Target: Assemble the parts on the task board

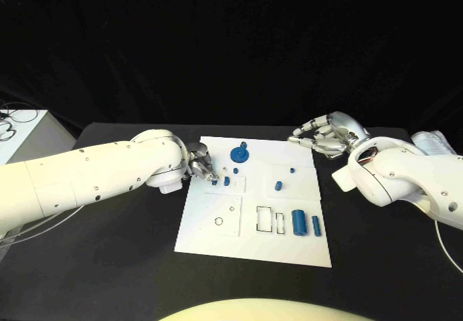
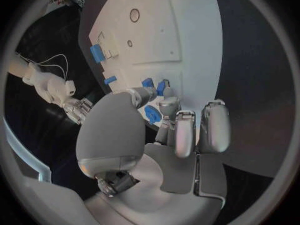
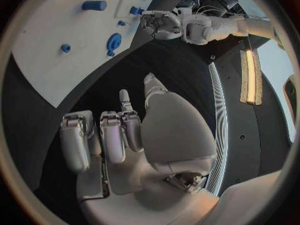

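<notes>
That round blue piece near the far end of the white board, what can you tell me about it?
The round blue piece looks like a small plastic disc, perhaps a wheel, lying flat on the white board near its far edge. A small blue nub sticks out at its far side. Nothing touches it: the left hand is just beside it over smaller blue pieces, and the right hand hovers off the board's far corner, above the black table.

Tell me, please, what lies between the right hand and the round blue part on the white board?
In the head view, bare white task board separates the right hand from the round blue part.
</notes>
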Controlling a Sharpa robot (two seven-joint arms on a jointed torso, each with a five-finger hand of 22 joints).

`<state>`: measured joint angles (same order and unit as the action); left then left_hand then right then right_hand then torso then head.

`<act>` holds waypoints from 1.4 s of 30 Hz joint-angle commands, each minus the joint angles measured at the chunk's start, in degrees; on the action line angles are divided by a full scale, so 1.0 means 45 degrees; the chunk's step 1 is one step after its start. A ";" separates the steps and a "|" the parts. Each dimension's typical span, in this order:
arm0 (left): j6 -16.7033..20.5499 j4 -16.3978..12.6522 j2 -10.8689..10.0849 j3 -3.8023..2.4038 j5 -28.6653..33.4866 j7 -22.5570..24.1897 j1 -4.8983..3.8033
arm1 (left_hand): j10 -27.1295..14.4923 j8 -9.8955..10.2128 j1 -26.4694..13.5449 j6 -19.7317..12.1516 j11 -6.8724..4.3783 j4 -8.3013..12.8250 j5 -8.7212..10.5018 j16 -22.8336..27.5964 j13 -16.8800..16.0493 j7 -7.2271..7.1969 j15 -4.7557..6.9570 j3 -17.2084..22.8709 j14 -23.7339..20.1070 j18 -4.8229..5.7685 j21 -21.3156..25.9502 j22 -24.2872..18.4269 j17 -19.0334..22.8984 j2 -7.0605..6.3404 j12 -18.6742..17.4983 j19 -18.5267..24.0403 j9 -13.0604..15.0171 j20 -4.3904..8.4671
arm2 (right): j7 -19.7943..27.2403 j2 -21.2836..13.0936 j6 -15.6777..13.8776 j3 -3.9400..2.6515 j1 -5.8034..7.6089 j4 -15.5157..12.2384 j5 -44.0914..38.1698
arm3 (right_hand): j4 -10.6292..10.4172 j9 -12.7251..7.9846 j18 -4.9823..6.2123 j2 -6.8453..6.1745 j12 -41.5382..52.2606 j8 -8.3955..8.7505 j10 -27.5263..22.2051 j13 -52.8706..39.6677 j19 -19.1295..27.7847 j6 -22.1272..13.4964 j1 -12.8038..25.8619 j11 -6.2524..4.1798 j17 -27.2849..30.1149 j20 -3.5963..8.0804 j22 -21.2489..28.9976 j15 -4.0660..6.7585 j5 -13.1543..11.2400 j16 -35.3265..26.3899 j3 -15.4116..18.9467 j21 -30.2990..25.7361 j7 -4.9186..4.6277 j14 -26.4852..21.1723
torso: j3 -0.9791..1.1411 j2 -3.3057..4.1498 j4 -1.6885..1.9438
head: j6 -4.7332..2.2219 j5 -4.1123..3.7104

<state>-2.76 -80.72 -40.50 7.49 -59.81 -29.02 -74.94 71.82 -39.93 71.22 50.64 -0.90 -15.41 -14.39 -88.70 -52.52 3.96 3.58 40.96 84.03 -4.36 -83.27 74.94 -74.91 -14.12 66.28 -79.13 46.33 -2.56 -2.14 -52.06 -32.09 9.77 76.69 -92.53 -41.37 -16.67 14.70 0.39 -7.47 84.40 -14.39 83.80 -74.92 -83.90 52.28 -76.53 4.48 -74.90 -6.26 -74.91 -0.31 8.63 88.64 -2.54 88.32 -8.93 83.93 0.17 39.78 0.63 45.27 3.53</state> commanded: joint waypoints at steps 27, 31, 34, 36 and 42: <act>-0.0634 0.0093 0.0027 0.0008 -0.0514 -0.0047 0.0014 | 0.0101 -0.0080 -0.0103 0.0197 0.0003 0.2328 -0.0088 -0.0039 -0.0009 -0.0134 0.0098 0.2328 0.1186 0.0215 -0.0081 0.0162 -0.2914 0.0013 0.0040 -0.0105 0.0015 0.0000 | 0.0143 0.0013 0.0222 -0.0005 -0.0024 0.0032 -0.0159 | 0.0046 0.0018 0.0030 0.0047 -0.0064 -0.0062 0.0115 -0.2128 -0.1152 -0.0115 0.0008 -0.0069 -0.2640 0.0096 -0.3077 0.0089 0.0053 -0.0082 0.0014 -0.0075 0.0015 0.1159 | -0.0008 -0.0005 -0.0010 | 0.0035 -0.0047; -0.0602 0.0104 0.0056 0.0008 -0.0519 -0.0050 0.0014 | 0.0105 -0.0080 -0.0108 0.0199 0.0003 0.2334 -0.0089 -0.0041 -0.0018 -0.0135 0.0098 0.2335 0.1187 0.0213 -0.0077 0.0153 -0.2918 0.0011 0.0045 -0.0098 0.0015 0.0001 | 0.0147 0.0019 0.0225 -0.0005 -0.0027 0.0032 -0.0159 | 0.0046 0.0018 0.0030 0.0047 -0.0064 -0.0062 0.0115 -0.2128 -0.1152 -0.0115 0.0008 -0.0069 -0.2640 0.0096 -0.3077 0.0089 0.0053 -0.0082 0.0014 -0.0075 0.0015 0.1159 | -0.0007 0.0009 0.0000 | 0.0025 -0.0053; -0.0591 0.0115 0.0087 0.0008 -0.0520 -0.0052 0.0013 | 0.0105 -0.0080 -0.0108 0.0199 0.0003 0.2334 -0.0089 -0.0041 -0.0018 -0.0135 0.0098 0.2335 0.1187 0.0213 -0.0077 0.0153 -0.2918 0.0011 0.0045 -0.0098 0.0015 0.0001 | 0.0149 0.0024 0.0228 -0.0005 -0.0028 0.0033 -0.0159 | 0.0046 0.0018 0.0030 0.0047 -0.0064 -0.0062 0.0115 -0.2128 -0.1152 -0.0115 0.0008 -0.0069 -0.2640 0.0096 -0.3077 0.0089 0.0053 -0.0082 0.0014 -0.0075 0.0015 0.1159 | -0.0003 0.0003 -0.0007 | 0.0047 -0.0041; -0.0595 0.0119 0.0103 0.0008 -0.0520 -0.0054 0.0013 | 0.0105 -0.0080 -0.0108 0.0199 0.0003 0.2334 -0.0089 -0.0041 -0.0018 -0.0135 0.0098 0.2335 0.1187 0.0213 -0.0077 0.0153 -0.2918 0.0011 0.0045 -0.0098 0.0015 0.0001 | 0.0150 0.0025 0.0231 -0.0005 -0.0028 0.0033 -0.0159 | 0.0046 0.0018 0.0030 0.0047 -0.0064 -0.0062 0.0115 -0.2128 -0.1152 -0.0115 0.0008 -0.0069 -0.2640 0.0096 -0.3077 0.0089 0.0053 -0.0082 0.0014 -0.0075 0.0015 0.1159 | 0.0000 0.0000 -0.0011 | 0.0052 -0.0035; -0.0663 0.0137 0.0167 0.0008 -0.0520 -0.0063 0.0012 | 0.0105 -0.0080 -0.0108 0.0199 0.0003 0.2334 -0.0089 -0.0041 -0.0018 -0.0135 0.0098 0.2335 0.1187 0.0213 -0.0077 0.0153 -0.2918 0.0011 0.0045 -0.0098 0.0015 0.0001 | 0.0145 0.0023 0.0237 -0.0005 -0.0029 0.0030 -0.0159 | 0.0046 0.0018 0.0030 0.0047 -0.0064 -0.0062 0.0115 -0.2128 -0.1152 -0.0115 0.0008 -0.0069 -0.2640 0.0096 -0.3077 0.0089 0.0053 -0.0082 0.0014 -0.0075 0.0015 0.1159 | 0.0009 0.0005 -0.0018 | 0.0079 -0.0026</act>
<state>-4.70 -80.05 -39.98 7.53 -61.90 -29.31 -74.91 71.90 -40.16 70.67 51.13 -0.80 -15.40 -14.61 -88.70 -52.55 3.49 3.57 40.97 84.03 -4.36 -83.48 74.92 -74.91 -14.67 66.28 -79.13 46.38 -2.56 -2.11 -51.98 -31.84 9.77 76.60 -92.36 -41.52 -16.67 14.69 0.39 -7.47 84.40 -14.39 83.80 -74.91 -83.90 52.28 -76.53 4.48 -74.90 -6.26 -74.94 -0.31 8.63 88.64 -2.54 88.32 -8.93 83.93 0.17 39.78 0.57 45.57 3.37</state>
